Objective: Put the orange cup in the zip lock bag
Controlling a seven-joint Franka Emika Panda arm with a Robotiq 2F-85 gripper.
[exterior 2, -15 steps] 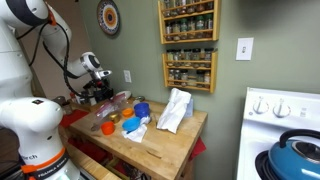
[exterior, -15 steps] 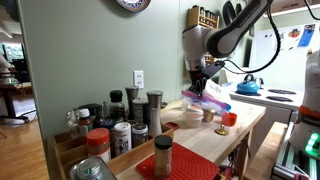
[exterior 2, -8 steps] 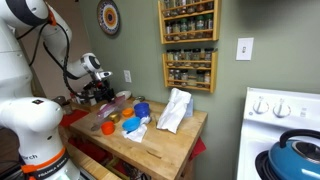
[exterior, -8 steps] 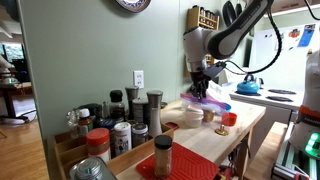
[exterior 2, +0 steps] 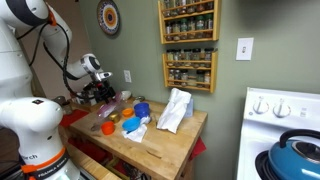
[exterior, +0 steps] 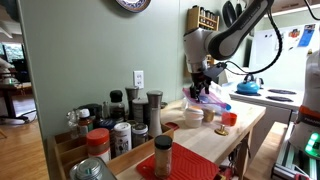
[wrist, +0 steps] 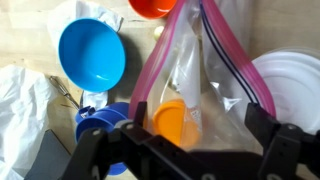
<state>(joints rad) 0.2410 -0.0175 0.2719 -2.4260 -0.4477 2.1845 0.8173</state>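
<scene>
The zip lock bag [wrist: 215, 70] is clear plastic with a pink-purple zip strip. It stands mouth-up directly under my gripper [wrist: 200, 120], whose jaws are open inside its mouth, spreading it, and hold nothing. The bag [exterior: 203, 100] [exterior 2: 118, 99] shows in both exterior views just below the gripper [exterior: 203, 88] [exterior 2: 103, 92]. The orange cup [wrist: 152, 6] stands on the wooden counter outside the bag, also seen in both exterior views [exterior: 229, 118] [exterior 2: 107, 127]. A paler orange round thing [wrist: 172, 122] shows through the plastic; I cannot tell whether it is inside the bag or under it.
A blue bowl [wrist: 92, 52] and blue measuring cups [wrist: 105, 120] lie beside the bag, with a white lidded tub [wrist: 295, 85] on its other side. A white cloth [exterior 2: 175, 108] lies further along the counter. Spice jars [exterior: 120, 125] crowd one end, and a stove with a kettle [exterior: 247, 85] stands beyond.
The jaws went from shut in the bag's mouth to fully open. The bag's top has been spread wider. The arm has barely moved.
</scene>
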